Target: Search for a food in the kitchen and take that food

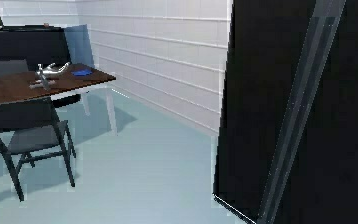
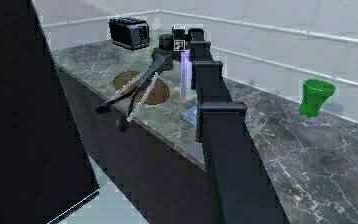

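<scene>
Marble counter, arm stretched across it

Grey-veined dark marble forms the counter (image 2: pixel 307 160) in the arm side view. It is polished and faintly glossy, and it runs below a white wall (image 2: pixel 277 40) of flat horizontal panels. A boxy chrome-and-black toaster (image 2: pixel 130 32) stands at the back, and a flared, glossy green cup (image 2: pixel 315 97) sits well apart towards that view's right. The arm (image 2: pixel 227 140) is a matte dark square bar rising over the counter, with two white marker squares (image 2: pixel 187 38) at its far end. A slim lavender upright thing (image 2: pixel 187 72) stands just beside it.

The gripper (image 2: pixel 119 112) angles down with its thin fingers over the counter's front edge. A brown round shape (image 2: pixel 147 90), flat and disc-like, lies on the marble just behind them. Whether it is food or something like a plate or board cannot be told, as it is too small to be sure of. The jaws are parted, and the gripper holds nothing. A smooth black panel (image 2: pixel 27 120) fills that view's left.

In the forward view, a pale blue-grey floor (image 1: pixel 137 160) meets the same panelled white walling. A dark wooden table (image 1: pixel 17 85) on white legs carries a curved silvery object (image 1: pixel 49 72) and a small flat blue thing (image 1: pixel 82 72). A dark chair (image 1: pixel 32 135) stands close against it. A tall black body (image 1: pixel 277 100) with a grey edge strip rises on that view's right.
</scene>
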Robot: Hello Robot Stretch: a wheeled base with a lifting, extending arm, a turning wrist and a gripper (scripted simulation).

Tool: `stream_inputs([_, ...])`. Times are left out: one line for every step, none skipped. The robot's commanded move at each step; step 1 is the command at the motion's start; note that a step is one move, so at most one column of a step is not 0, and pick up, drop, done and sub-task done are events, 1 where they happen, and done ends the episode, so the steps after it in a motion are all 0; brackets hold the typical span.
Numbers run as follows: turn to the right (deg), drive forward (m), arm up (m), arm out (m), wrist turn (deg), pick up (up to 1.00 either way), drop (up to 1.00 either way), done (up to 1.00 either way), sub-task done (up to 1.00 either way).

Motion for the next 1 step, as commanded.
stream_inputs([0.0,0.00,0.00,0.00,45.0,0.00,0.00,0.00,0.00])
